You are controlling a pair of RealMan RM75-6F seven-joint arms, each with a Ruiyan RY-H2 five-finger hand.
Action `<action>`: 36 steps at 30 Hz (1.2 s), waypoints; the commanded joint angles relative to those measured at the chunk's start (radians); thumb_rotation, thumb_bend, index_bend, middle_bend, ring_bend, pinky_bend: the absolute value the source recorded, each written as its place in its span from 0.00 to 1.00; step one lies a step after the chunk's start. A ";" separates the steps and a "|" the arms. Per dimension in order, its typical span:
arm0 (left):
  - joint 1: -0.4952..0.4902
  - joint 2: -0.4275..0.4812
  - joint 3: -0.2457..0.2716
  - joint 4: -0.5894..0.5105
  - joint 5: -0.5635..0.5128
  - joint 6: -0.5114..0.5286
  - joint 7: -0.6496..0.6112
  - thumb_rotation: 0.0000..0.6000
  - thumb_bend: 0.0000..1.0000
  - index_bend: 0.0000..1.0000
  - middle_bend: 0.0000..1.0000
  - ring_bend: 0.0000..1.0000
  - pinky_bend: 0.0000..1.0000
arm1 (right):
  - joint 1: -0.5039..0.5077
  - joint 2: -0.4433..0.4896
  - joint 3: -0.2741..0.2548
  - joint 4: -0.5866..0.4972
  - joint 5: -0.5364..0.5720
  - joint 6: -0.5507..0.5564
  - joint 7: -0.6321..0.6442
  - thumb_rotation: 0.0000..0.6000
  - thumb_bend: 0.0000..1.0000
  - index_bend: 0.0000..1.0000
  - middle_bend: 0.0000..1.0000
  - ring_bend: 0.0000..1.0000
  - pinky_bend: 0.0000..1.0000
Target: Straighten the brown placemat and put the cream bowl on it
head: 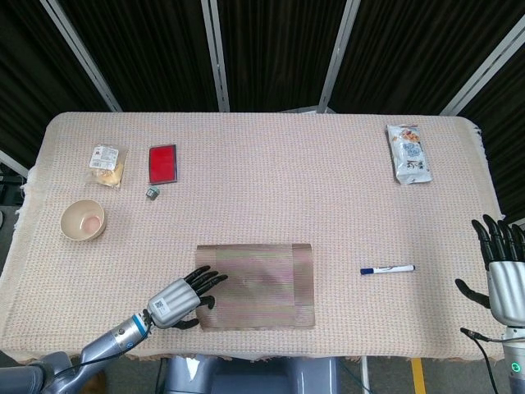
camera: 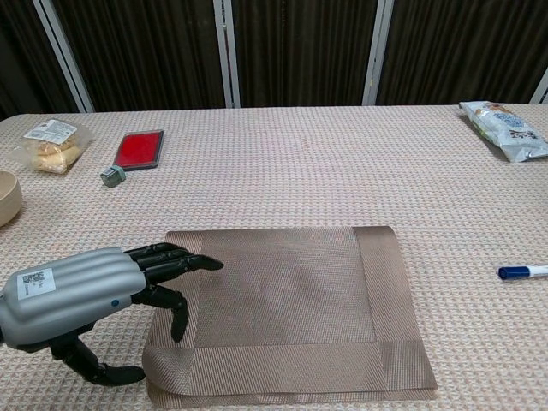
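Observation:
The brown placemat [head: 256,274] [camera: 287,306] lies near the table's front edge, slightly turned, with its near left corner lifted and curled. My left hand [head: 184,297] [camera: 90,291] rests on the mat's left edge with fingers spread over it. The cream bowl [head: 82,220] [camera: 7,196] stands apart at the table's left side, upright. My right hand [head: 502,271] hovers at the right edge of the table with fingers apart, holding nothing.
A blue-capped marker [head: 387,268] [camera: 522,272] lies right of the mat. A red flat box [head: 162,162] [camera: 139,148], a small grey cube [head: 152,192] [camera: 112,175] and a snack packet [head: 107,162] [camera: 52,142] sit at the back left. A snack bag [head: 408,153] [camera: 505,128] lies at the back right.

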 commanded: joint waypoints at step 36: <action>-0.010 0.045 0.016 -0.134 -0.022 -0.029 0.038 1.00 0.23 0.42 0.00 0.00 0.00 | 0.000 0.005 0.001 0.000 0.003 0.000 0.007 1.00 0.00 0.00 0.00 0.00 0.00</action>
